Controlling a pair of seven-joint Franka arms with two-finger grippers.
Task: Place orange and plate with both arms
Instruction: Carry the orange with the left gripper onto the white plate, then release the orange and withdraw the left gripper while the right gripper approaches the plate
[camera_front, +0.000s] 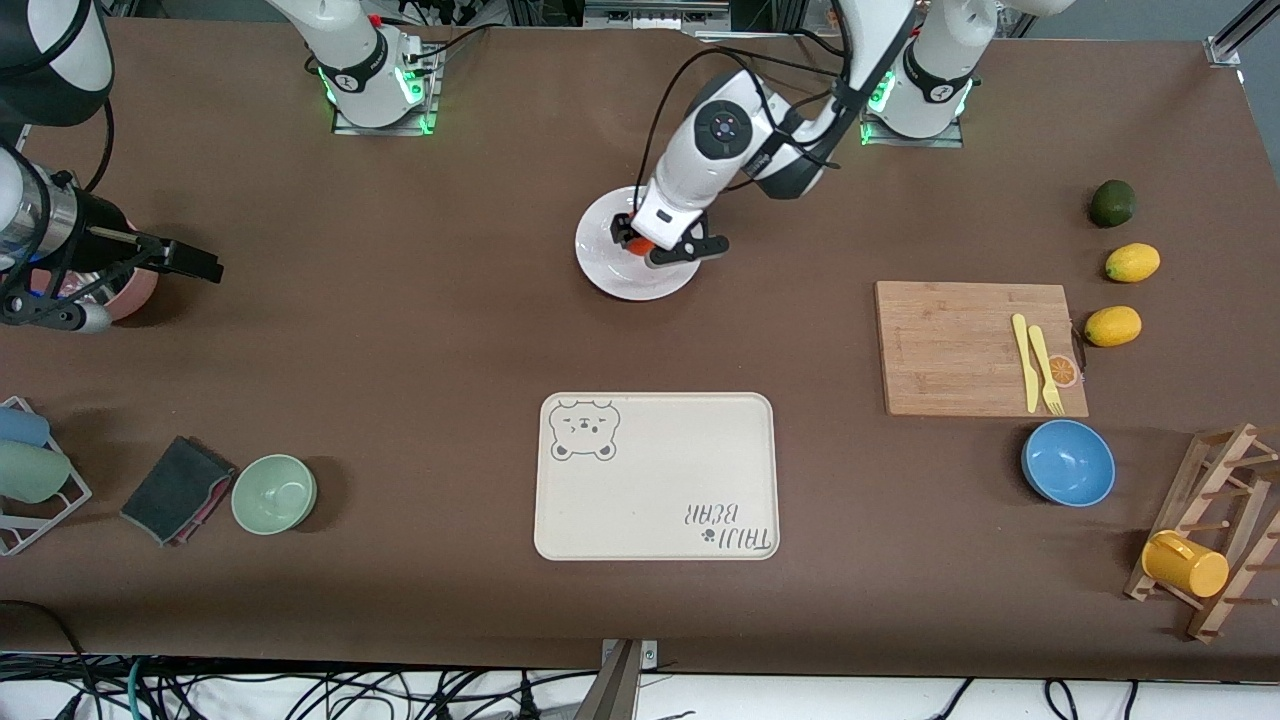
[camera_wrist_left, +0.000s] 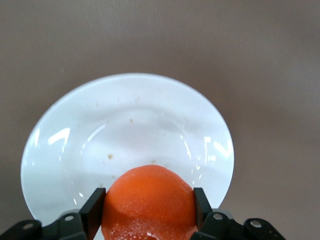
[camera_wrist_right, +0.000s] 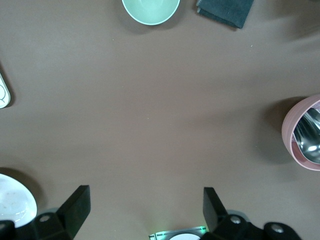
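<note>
Left tool (camera_wrist_left: 148, 212) clamped on the orange (camera_wrist_left: 150, 200), one finger (camera_wrist_left: 94, 210) each side, held just over the plate (camera_wrist_left: 70, 150). From the front, the left tool (camera_front: 668, 246) sits above the plate (camera_front: 600, 255), roughly over its middle; only a sliver of orange (camera_front: 636, 245) shows under it. Can't tell if the fruit touches the plate yet; looks just above or barely on.

Step, as I read it: set the orange onto the plate. To do it well: stay over the plate's middle, since over the rim side it would roll. Lower straight until the fruit rests in the shallow well, then open slowly so neither finger drags it. Lift straight up. Plate is light and glossy, so any side push could slide it on the counter (camera_front: 400, 330).

Right tool (camera_wrist_right: 145, 205) open wide, empty, hanging over bare counter at the right arm's end, near a pink bowl (camera_wrist_right: 302, 132); that arm waits.

Orange: small, round, orange-red, glossy, finely dimpled skin. Plate: round, white, shallow, wide rim, shiny with reflections, a few small specks in the well. It lies farther from the front camera than the bear tray (camera_front: 655, 475), about mid-counter.
</note>
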